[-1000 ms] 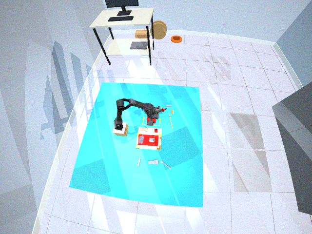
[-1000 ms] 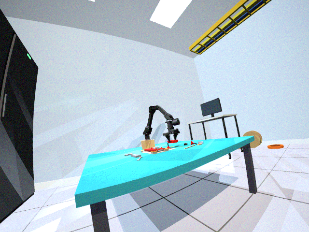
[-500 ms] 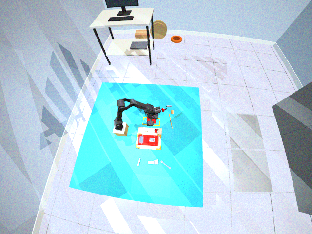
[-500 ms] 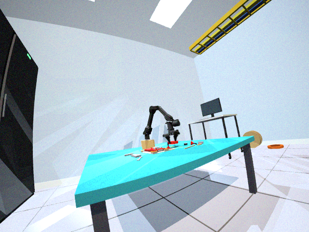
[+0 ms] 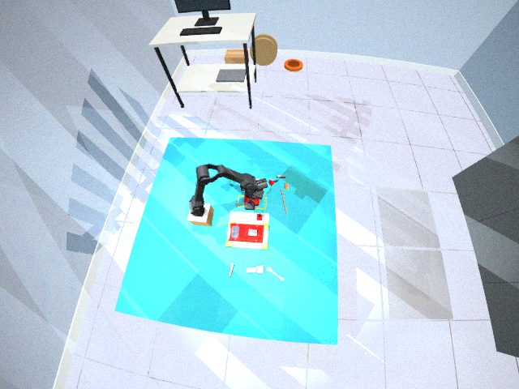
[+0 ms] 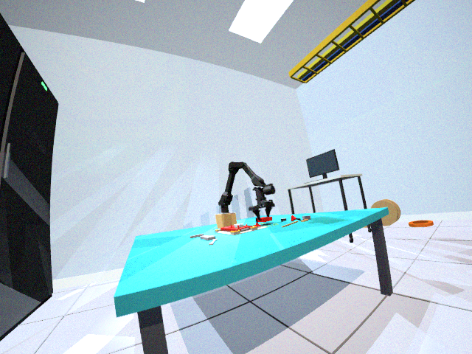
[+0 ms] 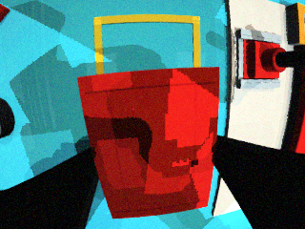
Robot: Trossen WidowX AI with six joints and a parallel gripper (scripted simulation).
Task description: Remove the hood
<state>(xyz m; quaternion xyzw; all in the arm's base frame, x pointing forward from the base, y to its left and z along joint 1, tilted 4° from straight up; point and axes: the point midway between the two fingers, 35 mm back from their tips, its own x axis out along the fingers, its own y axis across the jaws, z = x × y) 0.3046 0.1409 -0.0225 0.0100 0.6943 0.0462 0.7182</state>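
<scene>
A: Nearest the wrist camera: the hood, a glossy red, slightly tapered panel. How does it look?

B: Broad and smooth-faced, straight front edge, dark shadow patches, a thin crease line near that edge. Off the car, level or nearly so.

A: State of the black parallel-jaw gripper?

B: Closed on the hood, dark fingers against its two sides. Landmark: the thin yellow rectangular outline. Hood is over it, hiding part. Whether it touches the matt turquoise table, cannot tell.

A: Beside the outline?

B: The boxy red toy car on a whitish base, just beside it. Also near the outline, a slim tan stick.

A: Farther from the outline?

B: Past the car, a pale stepped block. Well apart, off the table, a white-topped desk with black legs and a smooth orange ring on the tiled floor.
</scene>
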